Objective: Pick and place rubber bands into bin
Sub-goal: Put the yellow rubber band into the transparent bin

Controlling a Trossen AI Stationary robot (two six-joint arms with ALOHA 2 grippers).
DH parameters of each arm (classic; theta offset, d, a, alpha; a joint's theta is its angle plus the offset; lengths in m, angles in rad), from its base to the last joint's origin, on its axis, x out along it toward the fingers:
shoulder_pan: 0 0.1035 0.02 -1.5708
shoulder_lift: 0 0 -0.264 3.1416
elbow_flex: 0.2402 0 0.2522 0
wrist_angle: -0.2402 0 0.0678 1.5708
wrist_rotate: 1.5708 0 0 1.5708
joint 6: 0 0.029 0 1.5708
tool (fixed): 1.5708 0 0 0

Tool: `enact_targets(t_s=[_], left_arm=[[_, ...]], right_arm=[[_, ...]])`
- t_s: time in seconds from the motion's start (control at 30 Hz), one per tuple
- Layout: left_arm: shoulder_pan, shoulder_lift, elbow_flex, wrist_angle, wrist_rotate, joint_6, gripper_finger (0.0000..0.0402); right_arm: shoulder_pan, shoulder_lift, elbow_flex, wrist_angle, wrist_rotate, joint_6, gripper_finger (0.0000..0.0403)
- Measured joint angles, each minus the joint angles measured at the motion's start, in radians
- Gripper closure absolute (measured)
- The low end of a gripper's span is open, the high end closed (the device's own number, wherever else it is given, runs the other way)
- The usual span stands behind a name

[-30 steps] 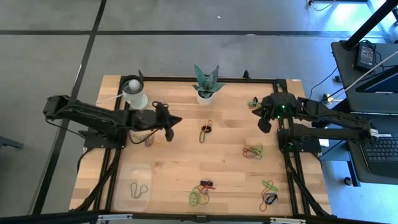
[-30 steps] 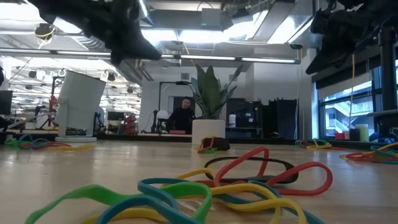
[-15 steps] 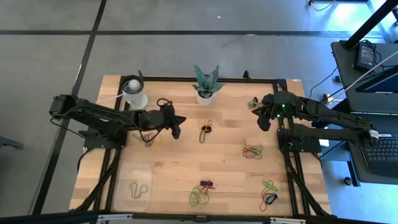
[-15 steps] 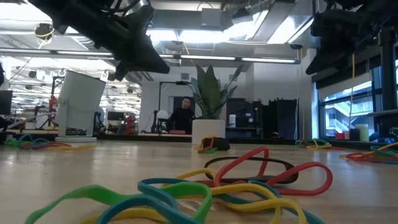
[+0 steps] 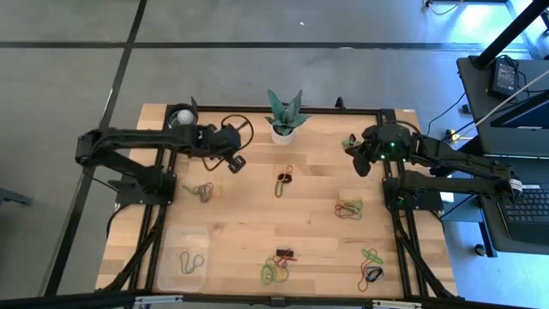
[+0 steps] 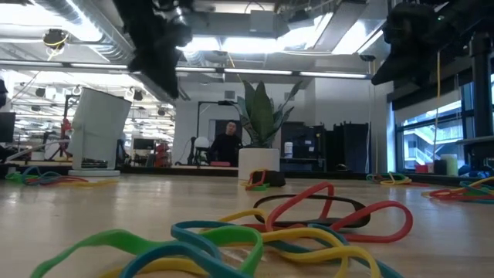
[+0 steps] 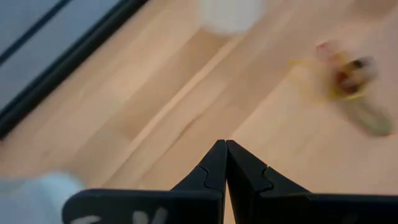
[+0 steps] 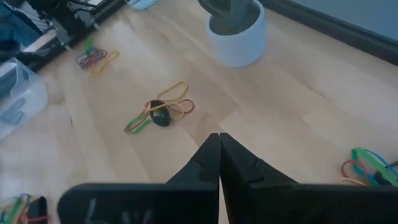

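Wooden table: clear bin holds two rubber bands.

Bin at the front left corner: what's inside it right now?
In the high view the clear bin holds a couple of thin rubber bands lying on its floor. Their colours can't be made out, and nothing else shows inside.

On the table we find the bin at the front left corner, with bands in it. The pot stands at the back middle, the cup at the back left. Loose bands lie right of centre; another cluster lies behind the bin.
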State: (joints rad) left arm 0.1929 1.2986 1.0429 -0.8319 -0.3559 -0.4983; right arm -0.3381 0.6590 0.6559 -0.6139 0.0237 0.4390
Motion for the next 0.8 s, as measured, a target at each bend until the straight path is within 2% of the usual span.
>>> enact_targets(t_s=[0.1,0.23,0.4,0.6,0.8], left_arm=[[0.047,0.036,0.000,-0.104,0.009,-0.073,0.0398],[0.087,0.104,0.000,-0.188,0.091,-0.104,0.0383],[0.093,0.212,0.000,-0.201,0.178,-0.083,0.0327],[0.063,0.336,0.000,-0.201,0.217,-0.103,0.0261],[0.021,0.398,0.000,-0.226,0.278,-0.232,0.0260]], right_arm=[[0.000,0.000,0.000,0.004,0.001,0.003,0.0398],[0.000,0.000,0.000,0.004,0.001,0.031,0.0398],[0.000,0.000,0.000,0.004,0.001,0.031,0.0398],[0.000,0.000,0.000,0.004,0.001,0.025,0.0398],[0.000,0.000,0.000,0.004,0.001,-0.004,0.0398]])
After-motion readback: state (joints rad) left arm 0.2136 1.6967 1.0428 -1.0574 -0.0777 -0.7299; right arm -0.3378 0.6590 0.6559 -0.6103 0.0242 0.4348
